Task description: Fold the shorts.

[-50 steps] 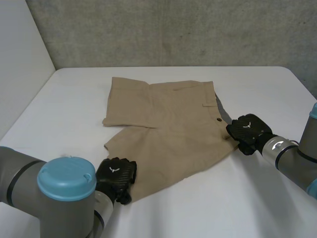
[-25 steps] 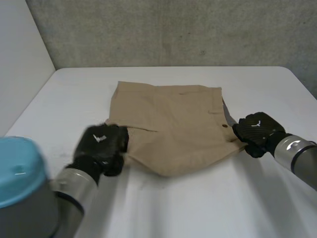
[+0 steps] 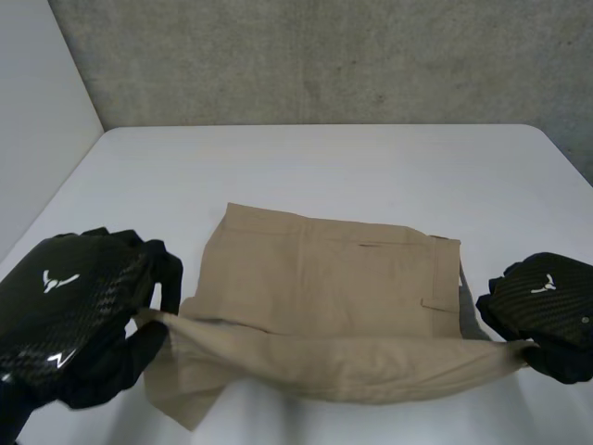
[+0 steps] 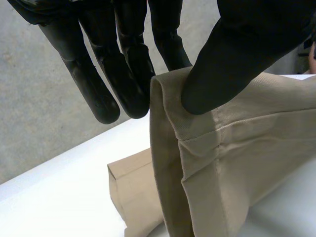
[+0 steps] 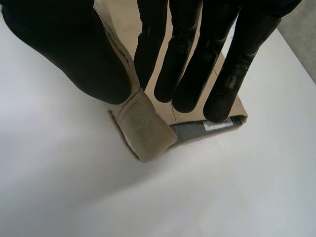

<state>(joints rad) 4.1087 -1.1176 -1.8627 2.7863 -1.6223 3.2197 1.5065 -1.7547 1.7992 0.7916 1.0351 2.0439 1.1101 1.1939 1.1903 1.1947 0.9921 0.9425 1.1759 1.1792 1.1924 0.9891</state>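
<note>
Tan shorts (image 3: 334,287) on white table (image 3: 306,167)

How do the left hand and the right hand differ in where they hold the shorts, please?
The left hand pinches a leg hem of the shorts; the right hand pinches the waistband end. In the head view the left hand looms large and close; the right hand looks smaller and farther off. Both pinch cloth between thumb and fingers, holding the near edge lifted.

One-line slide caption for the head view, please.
The left hand and right hand pinch the tan shorts at opposite ends, near edge raised above the white table.
</note>
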